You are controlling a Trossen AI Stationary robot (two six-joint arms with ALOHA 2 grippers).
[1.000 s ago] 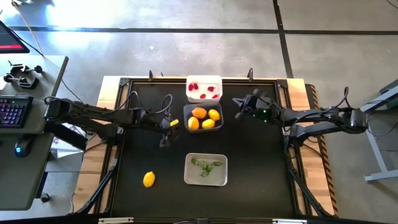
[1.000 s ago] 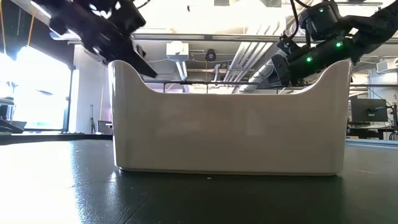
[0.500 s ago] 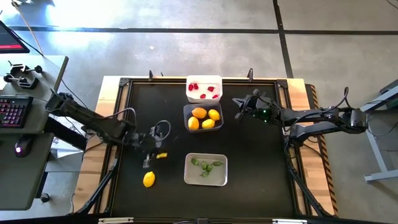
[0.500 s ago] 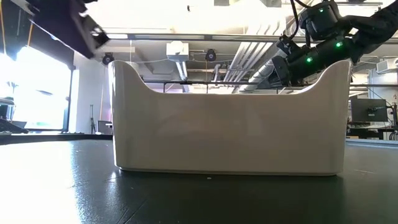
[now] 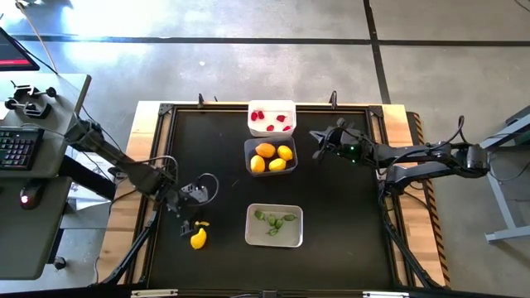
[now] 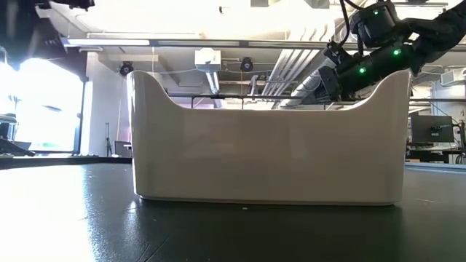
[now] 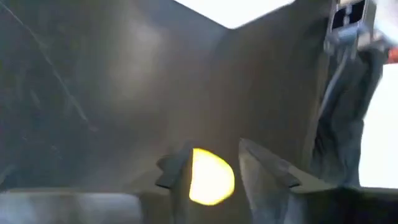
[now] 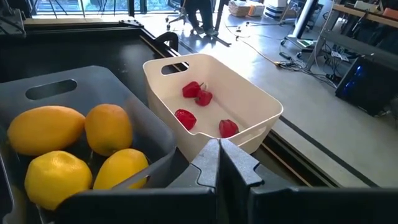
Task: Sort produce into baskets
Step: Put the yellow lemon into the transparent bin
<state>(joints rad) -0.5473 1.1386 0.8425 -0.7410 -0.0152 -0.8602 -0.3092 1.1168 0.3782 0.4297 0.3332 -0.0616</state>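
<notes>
One yellow lemon (image 5: 199, 239) lies on the black table near its front left. My left gripper (image 5: 195, 227) hangs just above it, pointing steeply down and open. In the left wrist view the lemon (image 7: 211, 178) shows between the two fingers, which do not touch it. The dark basket (image 5: 271, 156) holds several lemons, the white basket (image 5: 272, 117) holds small red peppers, and the pale grey basket (image 5: 274, 224) holds green leaves. My right gripper (image 5: 317, 153) hovers shut beside the dark basket's right side, and its fingers (image 8: 219, 155) point toward the white basket's near corner.
In the low view the pale grey basket's wall (image 6: 269, 145) fills most of the picture, with my right arm (image 6: 364, 65) above it. The table's raised black frame (image 5: 157, 165) borders the left side. Bare tabletop lies to the right of the baskets.
My left gripper has swung from beside the dark basket toward the table's near left, over the loose lemon, and has tipped and rolled so that it points steeply down. My right arm has kept still.
</notes>
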